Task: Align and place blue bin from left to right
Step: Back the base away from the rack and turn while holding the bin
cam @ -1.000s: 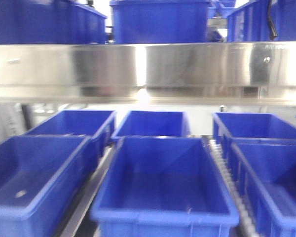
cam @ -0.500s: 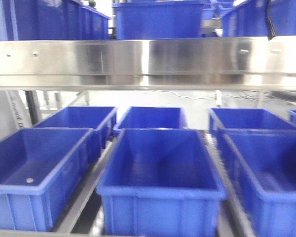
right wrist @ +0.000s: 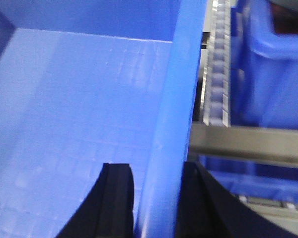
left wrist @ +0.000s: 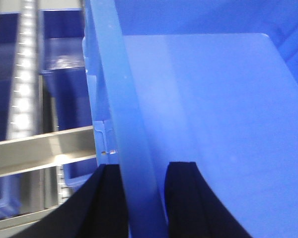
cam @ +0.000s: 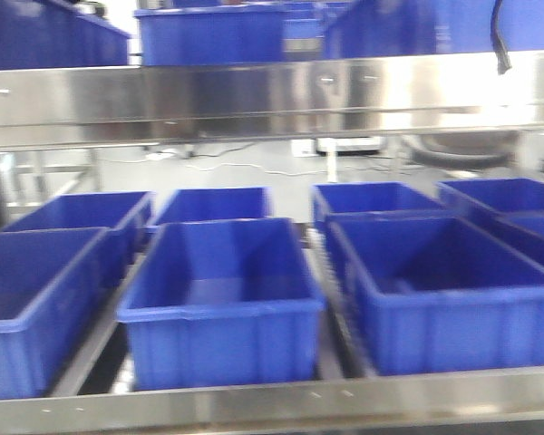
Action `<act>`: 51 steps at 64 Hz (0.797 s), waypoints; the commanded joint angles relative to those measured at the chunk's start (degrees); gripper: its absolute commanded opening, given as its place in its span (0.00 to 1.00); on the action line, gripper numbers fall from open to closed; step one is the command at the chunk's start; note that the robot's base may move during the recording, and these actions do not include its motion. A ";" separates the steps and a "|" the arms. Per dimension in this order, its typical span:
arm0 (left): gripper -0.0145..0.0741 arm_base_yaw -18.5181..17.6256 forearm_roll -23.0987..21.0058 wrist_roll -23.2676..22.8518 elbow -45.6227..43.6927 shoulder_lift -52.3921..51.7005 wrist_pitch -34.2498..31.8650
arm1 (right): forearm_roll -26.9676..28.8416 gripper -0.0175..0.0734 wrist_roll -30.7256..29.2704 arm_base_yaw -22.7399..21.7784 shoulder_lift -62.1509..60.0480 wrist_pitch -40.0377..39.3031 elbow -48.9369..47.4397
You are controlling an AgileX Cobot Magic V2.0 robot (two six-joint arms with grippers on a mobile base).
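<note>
**Blue bins, silver shelf, black claws**

The blue bin [left wrist: 124,114] is plain blue, paler where light strikes its wall. The left claw [left wrist: 145,198] and right claw [right wrist: 156,203] are matte black. The neighbouring bins [cam: 222,290] are deeper blue. The shelf rail [cam: 272,95] is brushed silver with white glare. The roller track [right wrist: 218,74], at 1 o'clock from the right claw, shows pale repeating segments.

Front view is soft and smeary everywhere, and glare blows out the right end of the steel shelf rail [cam: 453,86]. Both wrist views are blurry up close; the bin wall [left wrist: 131,139] looks washed-out pale, the roller strip [left wrist: 24,84] glows white.
</note>
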 commanded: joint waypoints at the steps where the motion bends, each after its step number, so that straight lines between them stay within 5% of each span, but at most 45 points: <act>1: 0.04 -0.29 -1.62 0.89 -0.92 -1.12 -4.37 | 1.77 0.02 -1.57 0.07 -1.39 -5.49 -1.00; 51: 0.04 -0.29 -1.62 0.89 -0.92 -1.12 -4.37 | 1.77 0.02 -1.57 0.07 -1.39 -5.49 -1.00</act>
